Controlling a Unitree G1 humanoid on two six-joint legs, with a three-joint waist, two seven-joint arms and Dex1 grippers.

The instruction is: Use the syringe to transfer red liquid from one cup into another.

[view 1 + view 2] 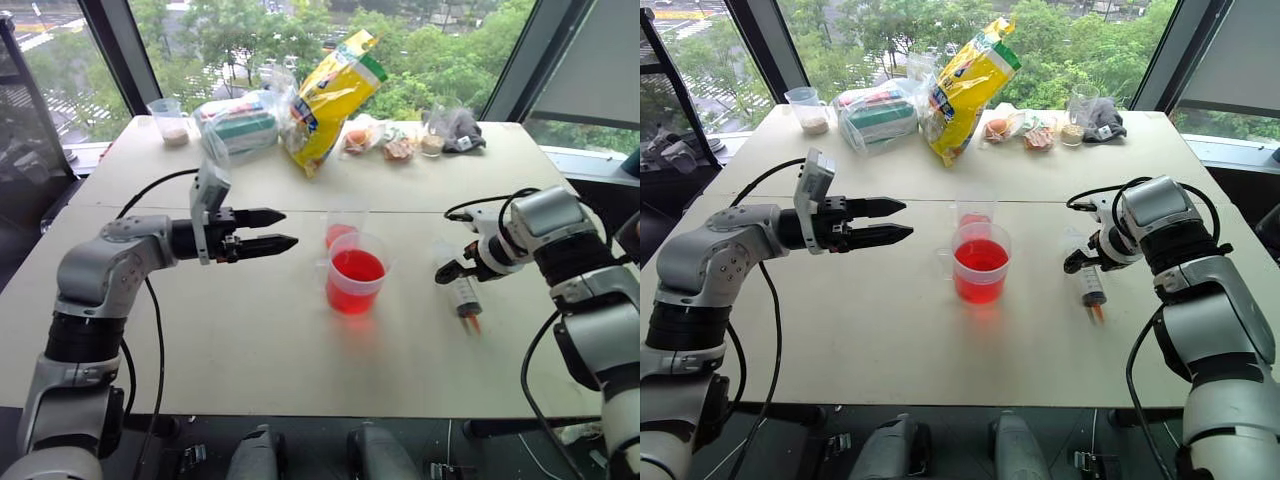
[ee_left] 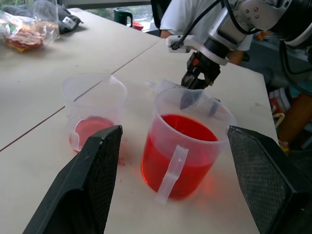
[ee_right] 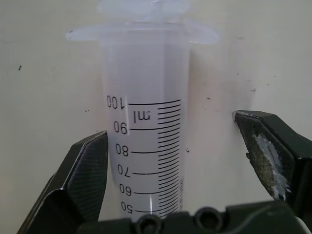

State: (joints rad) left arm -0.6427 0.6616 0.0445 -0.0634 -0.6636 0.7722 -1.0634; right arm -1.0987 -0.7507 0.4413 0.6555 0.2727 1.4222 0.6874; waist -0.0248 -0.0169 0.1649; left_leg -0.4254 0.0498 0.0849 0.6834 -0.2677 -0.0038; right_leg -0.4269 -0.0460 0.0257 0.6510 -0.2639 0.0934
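Your right gripper point(image 1: 450, 268) stood over the syringe point(image 1: 463, 292), which lay flat on the table point(image 1: 250, 350), nozzle toward you, right of the handled cup point(image 1: 355, 275) of red liquid point(image 1: 357, 266). Jaws straddled the barrel near its flange — one finger point(image 3: 85, 168) touching, the other clear, nothing clamped. You needed to centre before closing, gripping mid-barrel so the plunger stayed free. Left gripper point(image 1: 268, 230) hung open, empty, left of the narrow cup point(image 1: 340, 232).

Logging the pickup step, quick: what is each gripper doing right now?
Left gripper: open, empty, hovering beside the cups.
Right gripper: open, its fingers on either side of the clear plastic syringe with a printed scale lying on the table; not yet gripping it.
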